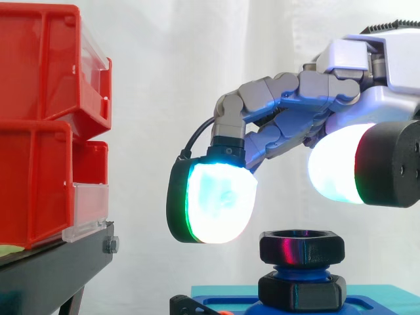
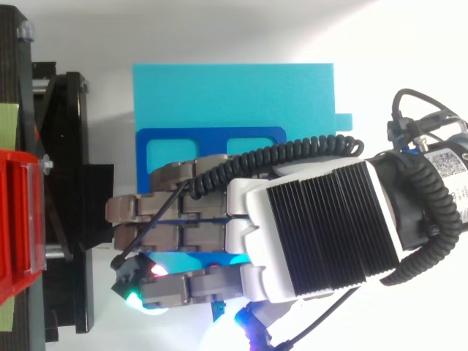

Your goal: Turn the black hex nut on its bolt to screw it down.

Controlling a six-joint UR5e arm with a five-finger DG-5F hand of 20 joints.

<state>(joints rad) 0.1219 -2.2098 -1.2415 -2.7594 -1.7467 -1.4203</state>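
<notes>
Red bins (image 1: 39,125) at left, out of play. Your hand (image 1: 348,72) hovers over teal base (image 2: 234,95), open, glowing pads (image 1: 220,203) spread wide, gripping nothing, placed to straddle nut. Black hex nut (image 1: 301,246) glossy, high on blue bolt (image 1: 300,269), just below pads, untouched. Second nut (image 1: 301,292) beneath, seemingly seated on base.

**Hand spread above the nut, touching nothing**

The hand (image 1: 384,62) reaches in from the right, above the upper black hex nut (image 1: 302,248). Its fingers (image 1: 275,98) stretch left and bend downward. One white-green pad (image 1: 220,203) hangs up-left of the nut, and the thumb's white pad (image 1: 335,164) up-right of it. Both are clear of the nut.
</notes>
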